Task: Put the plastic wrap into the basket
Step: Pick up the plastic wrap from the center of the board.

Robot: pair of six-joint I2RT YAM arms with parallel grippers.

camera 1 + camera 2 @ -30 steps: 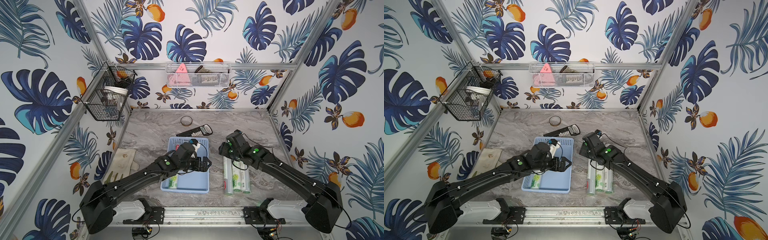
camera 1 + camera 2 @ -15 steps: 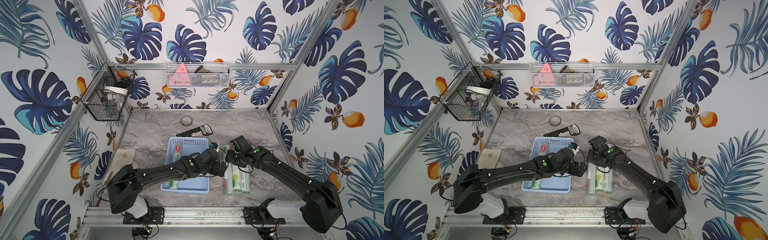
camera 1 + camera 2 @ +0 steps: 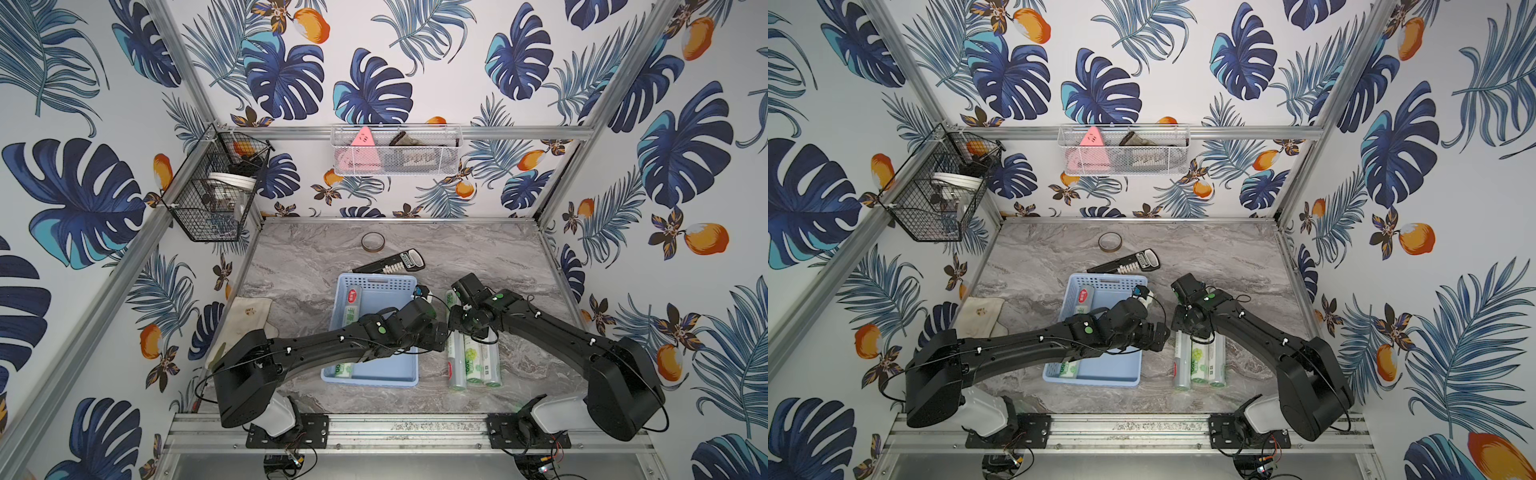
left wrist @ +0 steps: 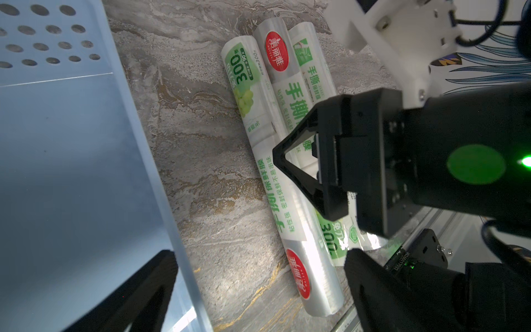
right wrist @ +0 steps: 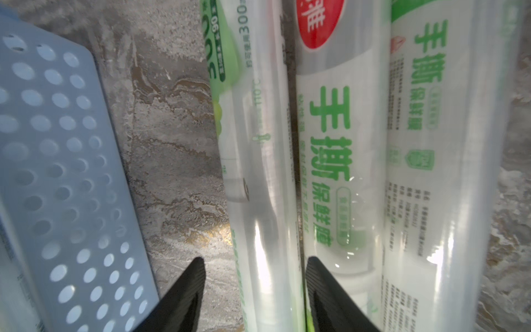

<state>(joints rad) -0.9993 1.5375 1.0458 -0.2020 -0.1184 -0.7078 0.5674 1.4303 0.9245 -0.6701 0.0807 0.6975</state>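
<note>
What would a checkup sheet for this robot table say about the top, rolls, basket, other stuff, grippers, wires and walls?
Surface: grey marble table, no spills seen.
Job's things: one roll lies in the blue basket; three rolls lie side by side on the table beside it.
Clutter: tape ring, calculator, beige cloth.
Grippers: left gripper open, holding nothing, hovering between basket and rolls; right gripper straddles the roll nearest the basket, not yet clamped.
Cables: black wires loop at the arm bases; no snag seen.
Surroundings: leafy walls, black wire basket, white mesh basket, both with things inside.
</note>
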